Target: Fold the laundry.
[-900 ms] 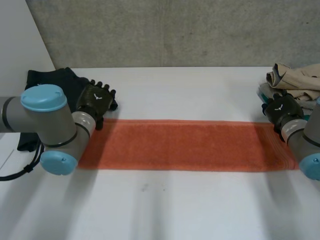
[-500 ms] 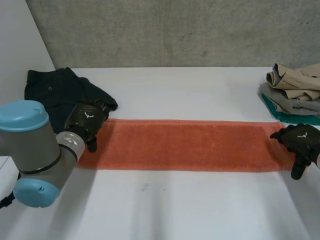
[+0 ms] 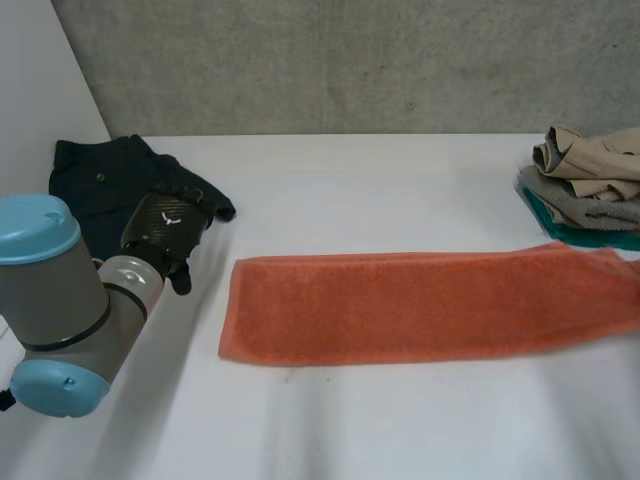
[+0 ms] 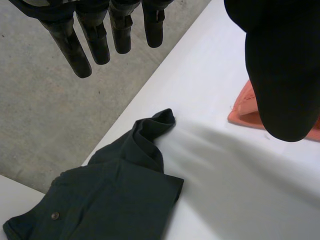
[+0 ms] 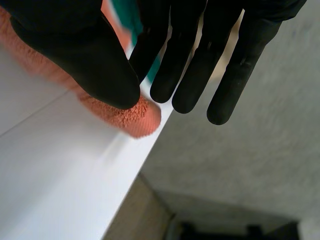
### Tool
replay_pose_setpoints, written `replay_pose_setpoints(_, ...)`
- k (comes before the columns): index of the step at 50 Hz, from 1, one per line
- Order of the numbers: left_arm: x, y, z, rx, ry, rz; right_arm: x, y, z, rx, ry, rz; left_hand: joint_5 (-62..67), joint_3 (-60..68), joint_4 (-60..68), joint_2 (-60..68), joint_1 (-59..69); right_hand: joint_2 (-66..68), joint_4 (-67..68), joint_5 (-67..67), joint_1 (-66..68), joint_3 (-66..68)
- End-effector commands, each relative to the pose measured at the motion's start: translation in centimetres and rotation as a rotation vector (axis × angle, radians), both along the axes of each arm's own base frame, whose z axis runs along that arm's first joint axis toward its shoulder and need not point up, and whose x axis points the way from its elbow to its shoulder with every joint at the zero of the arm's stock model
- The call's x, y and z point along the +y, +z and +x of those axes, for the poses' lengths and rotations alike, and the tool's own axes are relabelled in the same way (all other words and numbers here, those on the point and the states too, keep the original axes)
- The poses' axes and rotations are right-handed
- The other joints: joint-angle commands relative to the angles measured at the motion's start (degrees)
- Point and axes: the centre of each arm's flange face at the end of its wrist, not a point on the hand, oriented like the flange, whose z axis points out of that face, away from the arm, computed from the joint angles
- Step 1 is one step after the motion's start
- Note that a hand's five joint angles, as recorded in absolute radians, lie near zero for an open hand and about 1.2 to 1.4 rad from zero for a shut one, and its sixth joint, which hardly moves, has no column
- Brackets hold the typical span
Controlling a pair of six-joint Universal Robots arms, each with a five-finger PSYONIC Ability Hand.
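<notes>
**While the towel (image 3: 420,305) lay flat on the table (image 3: 400,190), only the left hand was open**

Where it lay across the white table, the orange towel made one long, flat strip. Its left end sat left of the middle. Its right end reached the table's right edge, just beside a pile of clothes (image 3: 590,180) in tan, grey and teal.

The right hand (image 5: 75,55) hung over that end, its fingers (image 5: 187,75) straight and drawn in toward the thumb. The towel's corner showed just past the thumb's tip. Whether the thumb touched the cloth could not be told.

The left hand (image 3: 165,225) was near the towel's left end but apart from it, raised on the left arm (image 3: 60,300). Its fingers (image 4: 95,35) hung straight and held nothing. Beneath them lay a dark shirt (image 3: 100,180), crumpled at the table's far left corner, apart from the towel. A grey wall (image 3: 330,60) stood behind the table.
</notes>
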Motion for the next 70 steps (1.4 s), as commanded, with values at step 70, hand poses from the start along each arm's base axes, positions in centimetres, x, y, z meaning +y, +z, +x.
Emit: replay_pose_setpoints(70, 3.1, 4.8, -1.9, 0.224, -0.019, -0.085, 19.1, 0.5, 34.1, -0.253, 1.097, -0.100, -2.8, -2.0, -1.6, -1.7, -1.0, 12.5, 11.5, 12.9, 16.2, 12.1)
